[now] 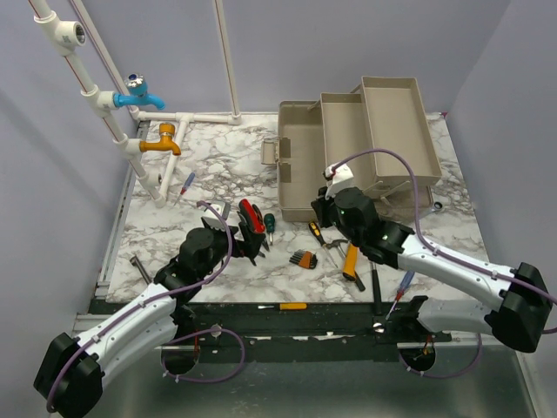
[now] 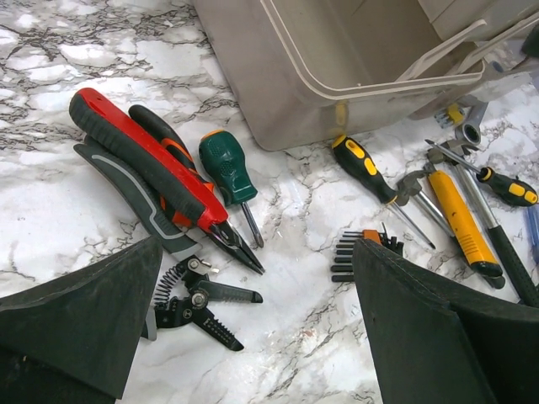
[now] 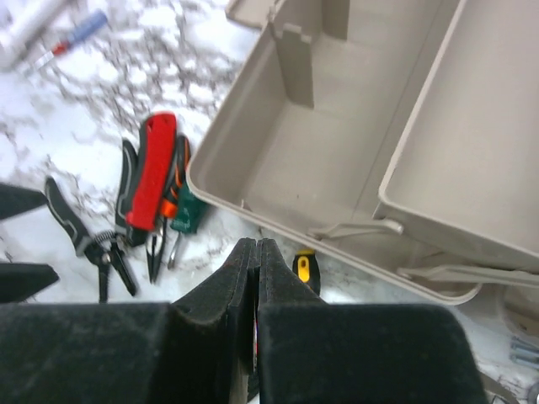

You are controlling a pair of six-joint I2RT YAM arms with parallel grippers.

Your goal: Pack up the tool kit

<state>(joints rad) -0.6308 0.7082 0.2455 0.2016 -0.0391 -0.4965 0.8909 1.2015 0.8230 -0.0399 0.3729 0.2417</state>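
Observation:
The beige tool kit box [image 1: 300, 165] stands open at the back right with its fold-out trays [image 1: 396, 122] spread; its main well [image 3: 295, 168] holds nothing that I can see. My right gripper [image 1: 325, 205] hovers at the box's near left corner, shut, fingertips pressed together [image 3: 257, 244]. My left gripper [image 1: 251, 242] is open over a black wire stripper. Just ahead of it lie red pliers [image 2: 152, 160] and a green screwdriver [image 2: 226, 164]. Hex keys [image 2: 354, 252] sit by its right finger.
A yellow-black screwdriver [image 1: 315, 232], a yellow-handled hammer [image 1: 351, 259] and a blue-red screwdriver [image 1: 405, 283] lie under the right arm. An orange-handled screwdriver [image 1: 291, 306] rests on the front rail. Blue [image 1: 144, 94] and orange taps [image 1: 164, 139] on white pipes stand back left.

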